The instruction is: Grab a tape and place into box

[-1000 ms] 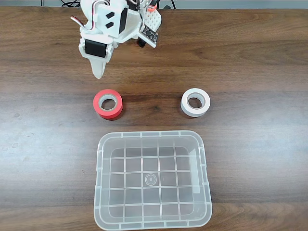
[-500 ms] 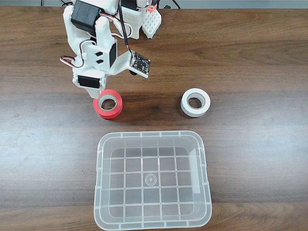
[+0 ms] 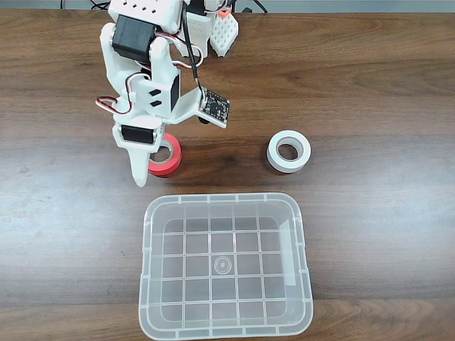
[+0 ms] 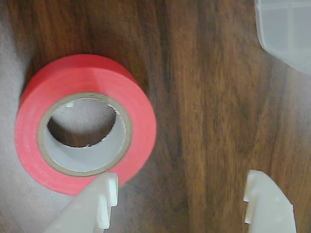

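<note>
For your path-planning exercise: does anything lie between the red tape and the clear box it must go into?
Nothing visible does. In the fixed view, only bare table separates the red tape from the near rim of the box. The white tape roll sits off to the right, clear of that path.

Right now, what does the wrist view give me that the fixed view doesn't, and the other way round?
The wrist view alone shows the white end effector open, one fingertip at the rim of the red-orange tape roll with the grey core, the other beside it over bare wood. The fixed view alone shows the white tape roll to the right, the whole clear plastic rectangular box with its grid bottom, and the arm covering part of the red roll. Both show the red-orange roll flat on the brown wooden table outside the box.
</note>
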`<state>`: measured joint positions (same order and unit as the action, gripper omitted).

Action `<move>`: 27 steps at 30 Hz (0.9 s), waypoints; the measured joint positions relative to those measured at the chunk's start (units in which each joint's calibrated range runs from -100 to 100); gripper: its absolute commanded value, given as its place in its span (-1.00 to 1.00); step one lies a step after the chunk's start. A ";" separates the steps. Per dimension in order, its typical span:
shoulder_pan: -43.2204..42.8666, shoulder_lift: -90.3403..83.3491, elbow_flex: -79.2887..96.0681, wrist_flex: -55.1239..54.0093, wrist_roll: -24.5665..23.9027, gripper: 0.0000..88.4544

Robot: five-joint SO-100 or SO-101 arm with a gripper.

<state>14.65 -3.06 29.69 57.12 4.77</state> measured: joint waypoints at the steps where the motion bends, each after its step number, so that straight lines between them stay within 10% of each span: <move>1: -0.08 0.92 -0.81 0.00 0.00 -0.38; 12: -0.15 8.20 -2.26 0.76 0.00 -0.41; 27: -0.15 11.97 -5.32 0.76 0.00 -0.95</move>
<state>14.50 8.92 24.37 57.88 4.77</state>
